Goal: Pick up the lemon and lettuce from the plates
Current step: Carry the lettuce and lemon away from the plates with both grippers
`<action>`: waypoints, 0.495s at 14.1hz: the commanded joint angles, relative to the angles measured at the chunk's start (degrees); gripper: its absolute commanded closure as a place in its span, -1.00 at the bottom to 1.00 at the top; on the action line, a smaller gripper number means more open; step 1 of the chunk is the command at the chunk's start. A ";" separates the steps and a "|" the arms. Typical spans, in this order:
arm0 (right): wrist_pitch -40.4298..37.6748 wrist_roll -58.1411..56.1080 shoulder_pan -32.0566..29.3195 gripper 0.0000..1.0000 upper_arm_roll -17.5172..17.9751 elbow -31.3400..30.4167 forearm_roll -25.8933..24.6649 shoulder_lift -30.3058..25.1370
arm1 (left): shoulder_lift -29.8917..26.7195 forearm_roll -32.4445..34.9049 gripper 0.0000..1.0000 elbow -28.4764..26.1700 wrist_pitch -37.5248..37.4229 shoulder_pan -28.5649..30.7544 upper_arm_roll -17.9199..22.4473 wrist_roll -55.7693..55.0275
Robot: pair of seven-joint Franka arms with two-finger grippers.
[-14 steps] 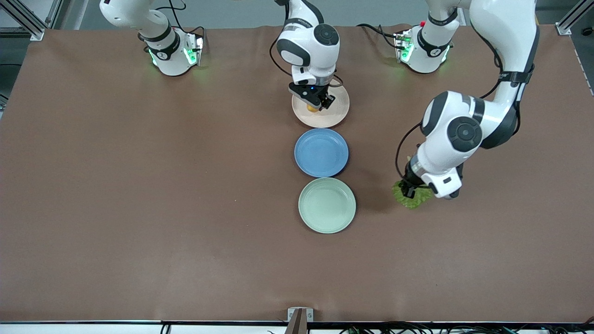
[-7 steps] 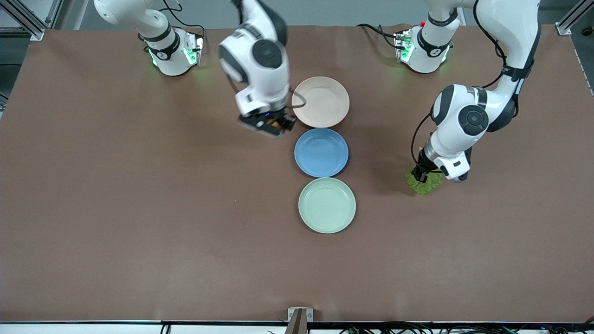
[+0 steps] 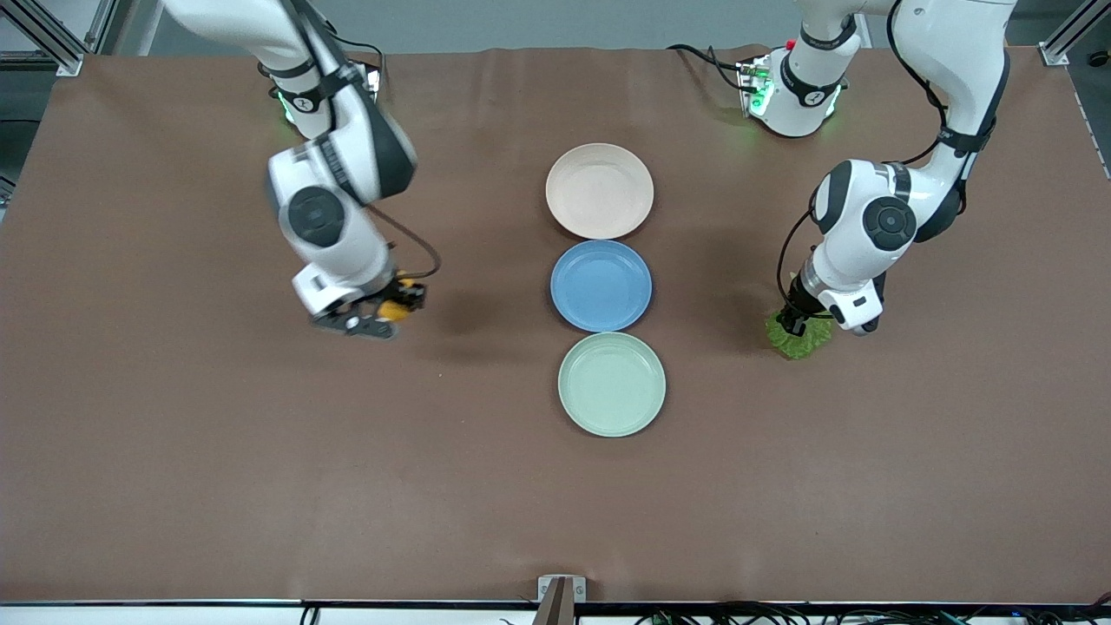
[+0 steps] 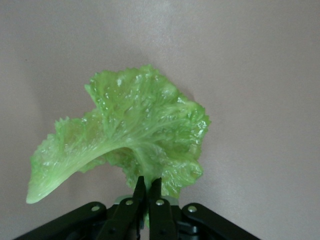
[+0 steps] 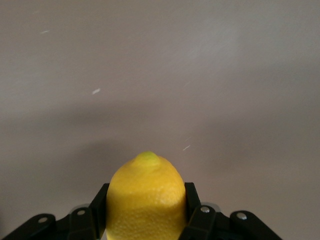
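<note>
Front view | my right gripper (image 3: pixel 382 314) clamps 1 lemon (image 3: pixel 395 307) | my left gripper (image 3: pixel 794 323) pinches 1 lettuce (image 3: pixel 798 341) | 3 bare plates between: beige plate (image 3: pixel 599 191), blue plate (image 3: pixel 601 286), green plate (image 3: pixel 611 384)

A blue plate (image 3: pixel 601 286) sits on the brown table (image 3: pixel 174 451), round and shallow with nothing on it, about midway between the two arms' ends of the table. A small metal bracket (image 3: pixel 561 593) is fixed at the middle of the table edge nearest the front camera, well apart from the blue plate. Black cables (image 3: pixel 781 615) run along below that same edge.
</note>
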 commanded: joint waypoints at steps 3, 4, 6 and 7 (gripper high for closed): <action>2.82 -18.48 -10.78 0.98 1.48 -5.91 3.73 -1.93 | -0.97 -0.78 -0.78 0.13 1.00 0.71 -0.28 4.76; 4.66 -22.17 -12.70 0.98 1.48 -7.31 4.01 -1.84 | -1.41 -0.70 -0.99 0.48 1.00 0.62 -0.28 5.29; 8.87 -27.20 -15.26 0.98 1.48 -9.87 4.27 -1.49 | -2.64 -0.70 -0.99 1.27 0.83 0.71 -0.37 5.21; 11.07 -28.96 -16.40 0.98 1.39 -10.83 4.27 -1.23 | -2.73 -0.35 -0.99 1.88 0.83 0.71 -0.28 5.56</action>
